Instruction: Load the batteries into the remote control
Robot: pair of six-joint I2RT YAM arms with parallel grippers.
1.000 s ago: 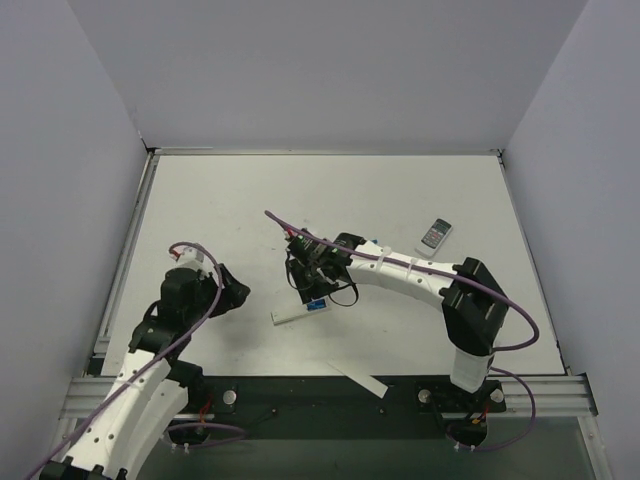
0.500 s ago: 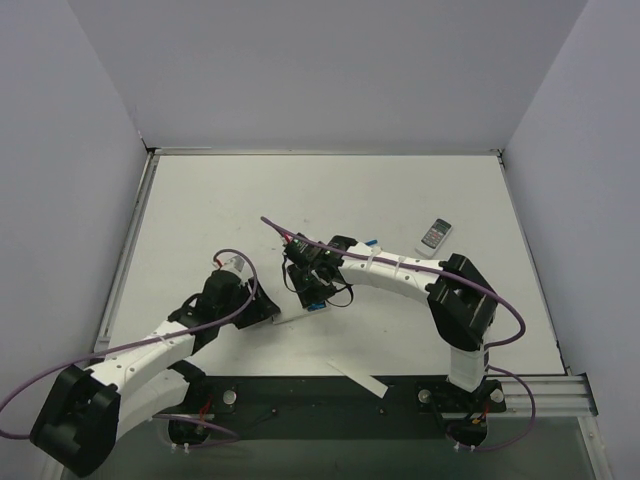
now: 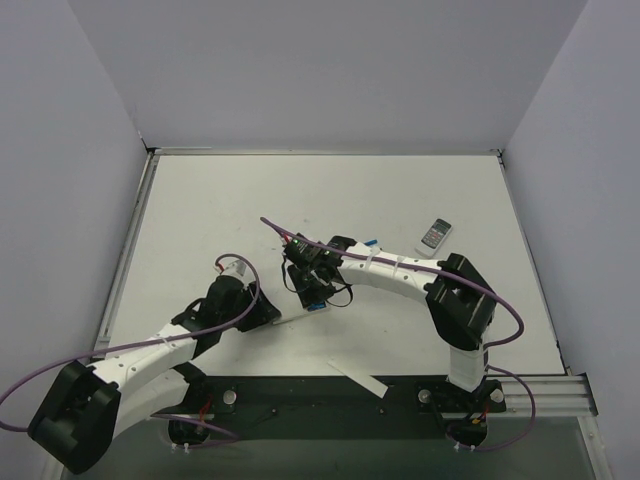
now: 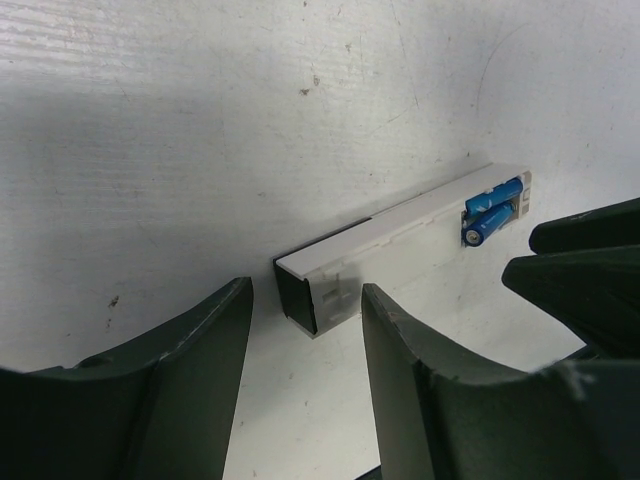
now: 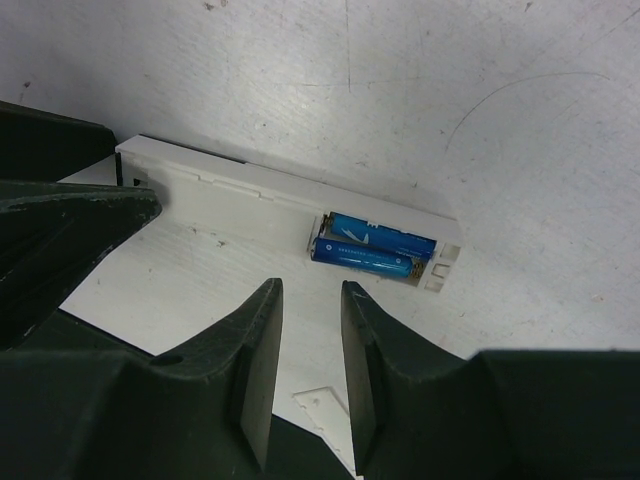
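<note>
On the table [image 4: 150,120], front-middle, the remote control [image 4: 400,225] lies flat, long axis diagonal. Its dark end points to my left gripper [image 4: 305,300] and its battery bay to my right gripper [image 5: 310,295]. L jaws stand apart, astride the dark end; contact I cannot tell. R jaws keep a narrow gap w/ nothing between, just beside the batteries [image 5: 372,248], two in the bay. Free table lies beyond, edges well away.
</note>
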